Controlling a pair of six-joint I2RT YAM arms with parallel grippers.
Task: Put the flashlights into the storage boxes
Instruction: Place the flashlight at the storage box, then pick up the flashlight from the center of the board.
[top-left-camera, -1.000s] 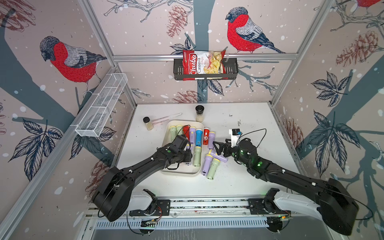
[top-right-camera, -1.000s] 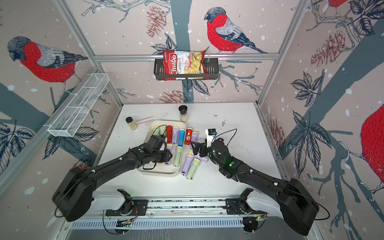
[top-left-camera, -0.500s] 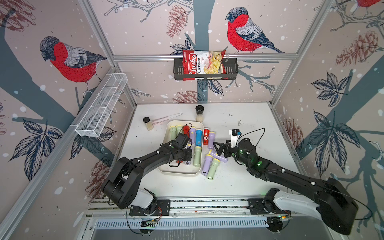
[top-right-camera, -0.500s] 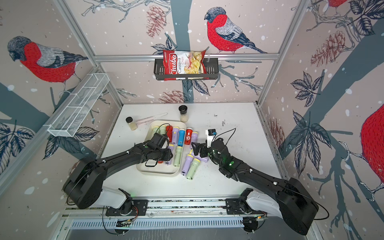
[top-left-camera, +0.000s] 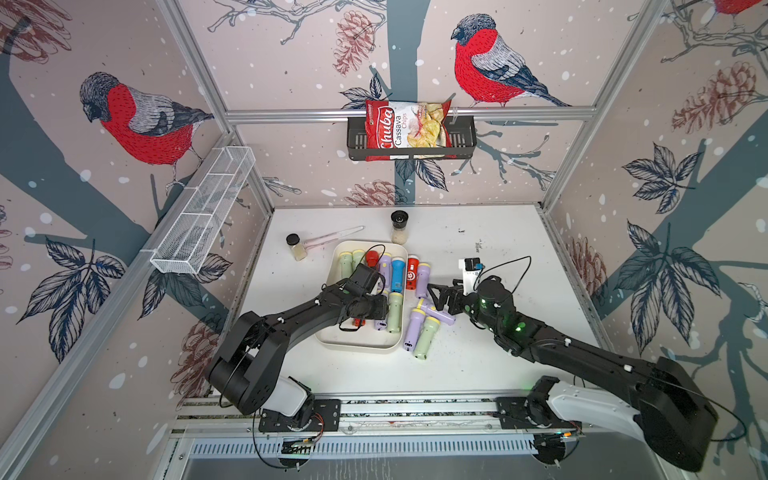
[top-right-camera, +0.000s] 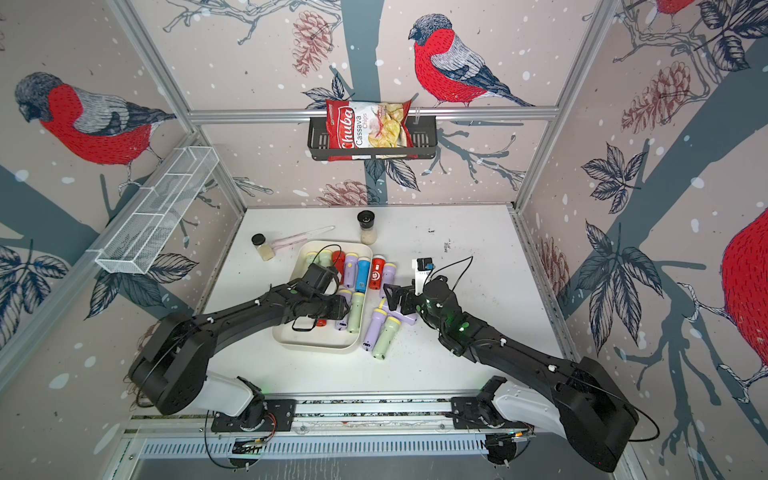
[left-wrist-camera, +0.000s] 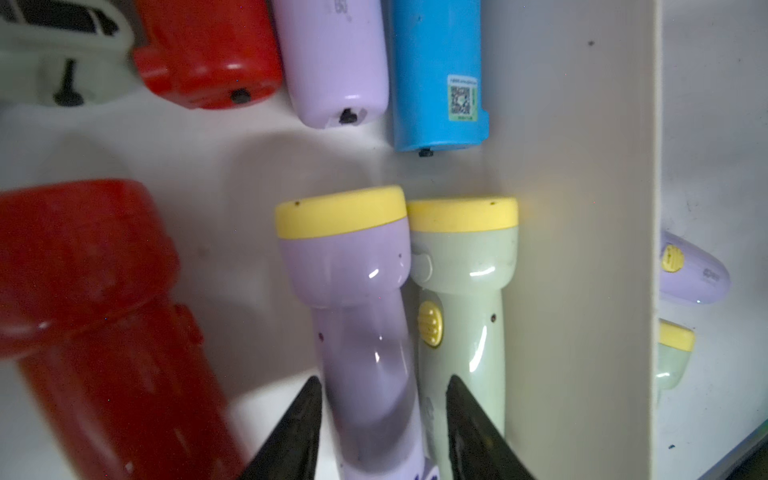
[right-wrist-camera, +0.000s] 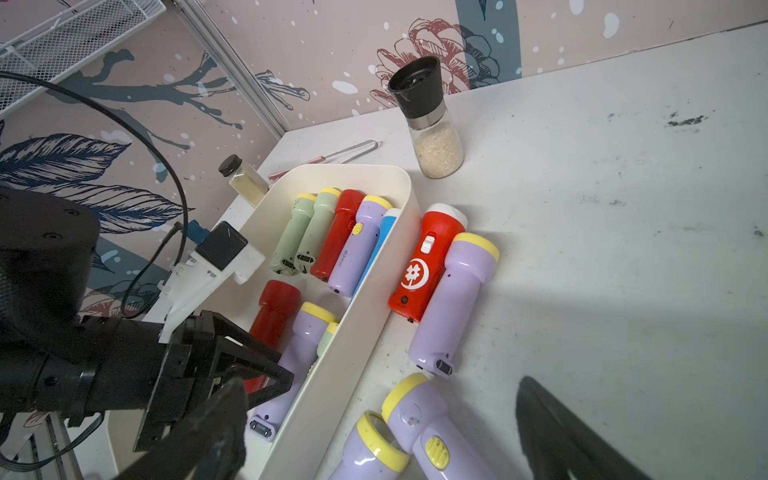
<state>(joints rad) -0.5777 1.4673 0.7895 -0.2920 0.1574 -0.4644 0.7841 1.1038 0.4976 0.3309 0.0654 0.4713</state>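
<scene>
The cream tray (top-left-camera: 356, 345) sits just left of centre in both top views, long sides running up the frame. It holds eight flashlights in two rows, five at the upper end and three lower down, and the left wrist view shows a strip of bare floor between the rows. The left gripper (left-wrist-camera: 380, 382) is down inside the tray at the lower row. Its jaws stand parted astride the handle of a lilac flashlight (left-wrist-camera: 361, 324): one finger is close against it, while the other lies over the neighbouring pale green flashlight (left-wrist-camera: 463, 291), a gap away from the lilac one, so nothing is clamped. The green one lies close to the tray's right wall, leaving little room on that side. Just outside that wall, on the white table (top-left-camera: 540, 232), a red flashlight (top-left-camera: 412, 272) and a lilac neighbour (top-left-camera: 423, 276) lie side by side, the red one hard against the tray. Lower in the frame, three loose flashlights (top-left-camera: 413, 328) are bunched beside the tray's lower right corner. The right gripper (top-left-camera: 434, 297) hangs over that bunch with its jaws spread wide and empty; it touches none of them. The right half of the table is bare, as is the band below the tray. Toward the upper edge stand a tall black-capped jar (top-left-camera: 399, 227) and a small jar (top-left-camera: 294, 247), both clear of the tray rim.
</scene>
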